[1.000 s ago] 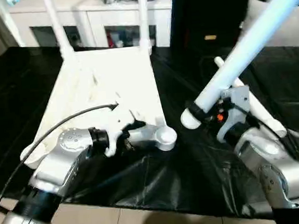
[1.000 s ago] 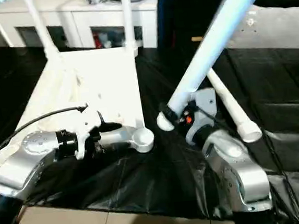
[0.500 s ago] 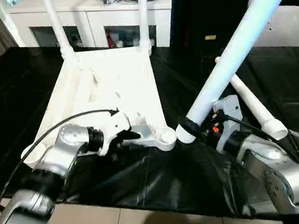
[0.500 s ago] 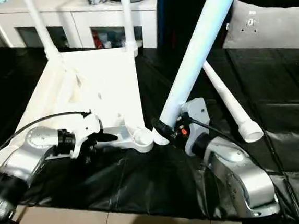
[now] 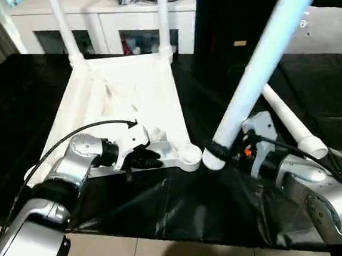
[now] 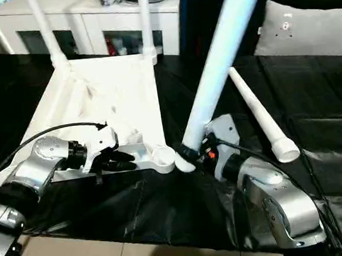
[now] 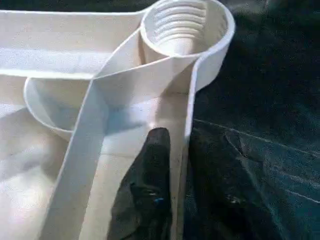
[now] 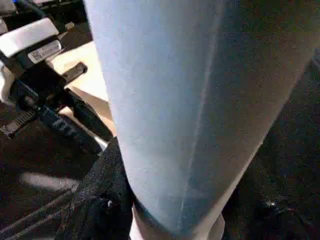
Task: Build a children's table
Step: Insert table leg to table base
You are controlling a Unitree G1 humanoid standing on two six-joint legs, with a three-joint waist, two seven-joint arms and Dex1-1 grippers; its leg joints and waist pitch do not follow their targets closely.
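While its black fingers (image 7: 150, 170) straddle the near side wall of the upturned top, one inside and one outside, the left gripper (image 5: 142, 160) is pinched nearly closed on that thin white plastic rim. It grips just beside the round threaded corner socket (image 7: 184, 27), which stands empty at the near right corner of the white plastic rectangular table top (image 5: 127, 102). That top lies upside down on the black sheet (image 5: 166, 206), its ribbed hollow underside facing up.

The right gripper (image 6: 192, 152) is clamped partway closed around the thick end of a long round tapering white plastic leg (image 5: 261, 66). The leg slants up and away to the right, and its lower end sits just beside the empty socket, not in it.

Two more white legs (image 5: 64, 26) stand upright in the far corners of the top. A fourth leg (image 6: 259, 117) lies loose on the sheet to the right. White cabinets (image 5: 114, 25) stand behind.
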